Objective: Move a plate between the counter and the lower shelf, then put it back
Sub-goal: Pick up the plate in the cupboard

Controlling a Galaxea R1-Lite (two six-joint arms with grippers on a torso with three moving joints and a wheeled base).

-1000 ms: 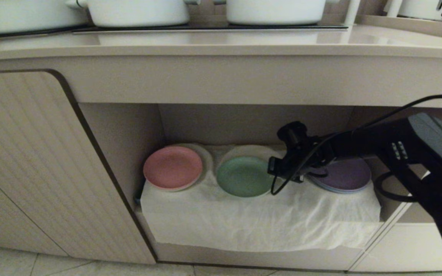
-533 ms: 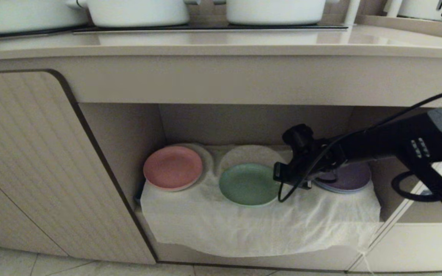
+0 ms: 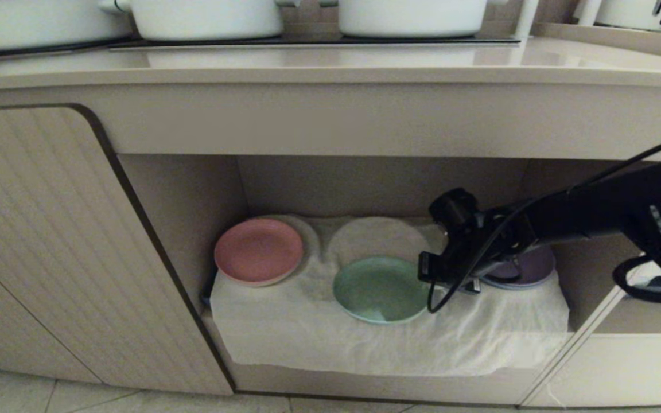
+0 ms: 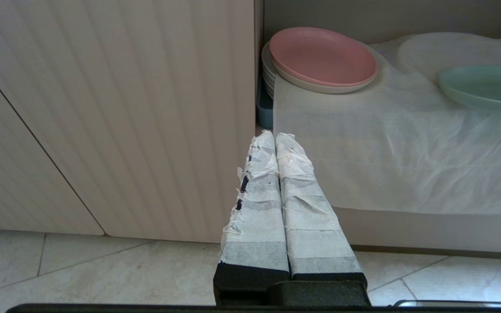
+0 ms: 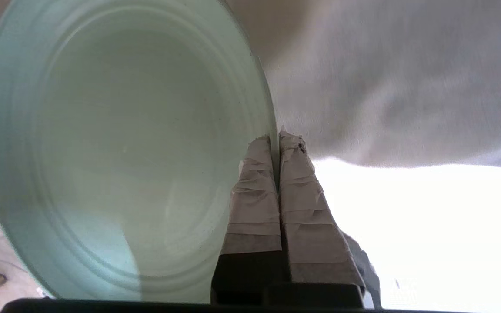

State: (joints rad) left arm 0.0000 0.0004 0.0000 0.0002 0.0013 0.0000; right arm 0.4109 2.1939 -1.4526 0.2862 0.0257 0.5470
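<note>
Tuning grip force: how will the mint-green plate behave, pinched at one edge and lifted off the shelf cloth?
The plate likely stays stiff: its rim looks flat and unbent where the right gripper pinches it. Held at one edge only, it may sag or pivot. The smooth rim could slip, though the taped fingers probably add friction.

Lower shelf point(image 3: 365, 189) beneath counter point(image 3: 330, 63).
Plate point(image 3: 379, 288) on cloth point(image 3: 307, 332) between two other plates point(image 3: 257, 250); pots point(image 3: 204, 17) on counter.

A mint-green plate point(image 3: 379, 288) lies on wrinkled white cloth point(image 3: 319, 332), between a pink plate point(image 3: 258, 250) and a purple plate point(image 3: 528, 267). Beige ribbed door point(image 3: 38, 241); beige surface point(image 3: 330, 69) with white pots point(image 3: 204, 17).
</note>
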